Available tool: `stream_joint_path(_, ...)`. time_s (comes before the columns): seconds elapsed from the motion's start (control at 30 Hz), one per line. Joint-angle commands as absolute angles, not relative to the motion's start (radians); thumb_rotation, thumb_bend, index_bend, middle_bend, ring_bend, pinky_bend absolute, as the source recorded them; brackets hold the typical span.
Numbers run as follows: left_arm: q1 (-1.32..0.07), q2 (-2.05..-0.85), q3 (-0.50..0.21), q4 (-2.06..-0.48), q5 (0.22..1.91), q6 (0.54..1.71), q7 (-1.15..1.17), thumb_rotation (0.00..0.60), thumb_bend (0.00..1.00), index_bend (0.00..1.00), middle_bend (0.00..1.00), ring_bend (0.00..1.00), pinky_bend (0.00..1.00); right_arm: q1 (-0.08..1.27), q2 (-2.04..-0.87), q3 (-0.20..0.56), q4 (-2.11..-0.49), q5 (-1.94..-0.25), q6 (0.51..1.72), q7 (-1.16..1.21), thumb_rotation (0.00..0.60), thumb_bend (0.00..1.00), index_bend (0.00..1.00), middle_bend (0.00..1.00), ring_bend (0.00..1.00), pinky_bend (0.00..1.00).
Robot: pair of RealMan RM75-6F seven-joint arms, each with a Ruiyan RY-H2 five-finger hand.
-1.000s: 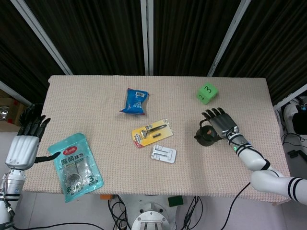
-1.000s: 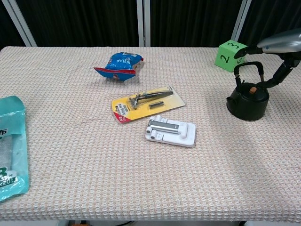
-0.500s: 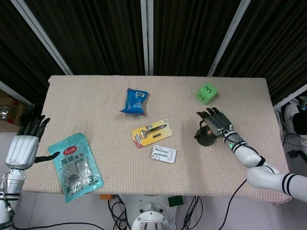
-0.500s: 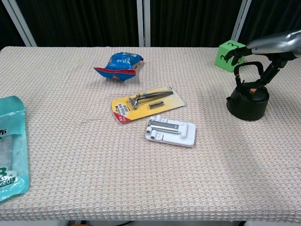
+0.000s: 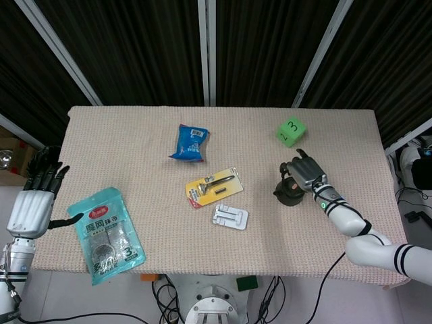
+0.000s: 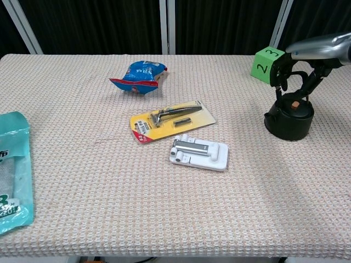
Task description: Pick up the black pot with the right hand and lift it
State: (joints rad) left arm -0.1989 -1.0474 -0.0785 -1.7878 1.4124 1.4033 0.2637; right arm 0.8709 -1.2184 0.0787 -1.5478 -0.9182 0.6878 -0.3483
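The black pot (image 5: pixel 291 192) (image 6: pixel 289 118) stands upright on the table at the right, its arched handle up. My right hand (image 5: pixel 307 174) (image 6: pixel 304 57) is over it, fingers curled down around the handle from the far side and the thumb on the near side. The pot's base rests on the cloth. My left hand (image 5: pixel 34 196) hangs off the table's left edge, fingers spread, holding nothing; only the head view shows it.
A green numbered cube (image 5: pixel 291 130) (image 6: pixel 268 63) sits just behind the pot. A razor pack (image 5: pixel 214 186) and a white holder (image 5: pixel 230 216) lie mid-table, a blue snack bag (image 5: pixel 190 142) further back, and a green pouch (image 5: pixel 106 233) at the front left.
My right hand has come down over the pot and its fingers, spread a second ago, have curled around the handle. The pot has not moved. The left hand is still.
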Motion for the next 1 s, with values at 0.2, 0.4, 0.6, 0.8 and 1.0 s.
stream_joint_path(0.2, -0.201, -1.048, -0.078, -1.786, 1.412, 1.401, 0.263, 0.416, 0.00, 0.06, 0.02, 0.02, 0.13, 0.874, -1.224, 0.070, -1.541, -0.913, 0.692, -0.347, 0.452, 0.30, 0.44, 0.44, 0.31, 0.00)
stream_joint_path(0.4, -0.201, -1.048, -0.077, -1.785, 1.414, 1.400, 0.264, 0.420, 0.00, 0.06, 0.02, 0.02, 0.13, 0.876, -1.224, 0.063, -1.542, -0.912, 0.689, -0.343, 0.454, 0.30, 0.48, 0.47, 0.34, 0.00)
stream_joint_path(0.6, -0.200, -1.047, -0.077, -1.786, 1.417, 1.404, 0.263, 0.421, 0.00, 0.06, 0.02, 0.02, 0.13, 0.883, -1.219, 0.060, -1.553, -0.912, 0.681, -0.337, 0.452, 0.30, 0.51, 0.49, 0.37, 0.00)
stream_joint_path(0.8, -0.201, -1.048, -0.077, -1.785, 1.416, 1.403, 0.264, 0.417, 0.00, 0.06, 0.02, 0.02, 0.14, 0.895, -1.205, 0.051, -1.571, -0.907, 0.669, -0.348, 0.449, 0.24, 0.53, 0.50, 0.39, 0.00)
stream_joint_path(1.0, -0.201, -1.049, -0.077, -1.784, 1.414, 1.402, 0.263, 0.419, 0.00, 0.06, 0.02, 0.02, 0.13, 0.909, -1.190, 0.034, -1.594, -0.878, 0.670, -0.377, 0.443, 0.20, 0.54, 0.51, 0.42, 0.00)
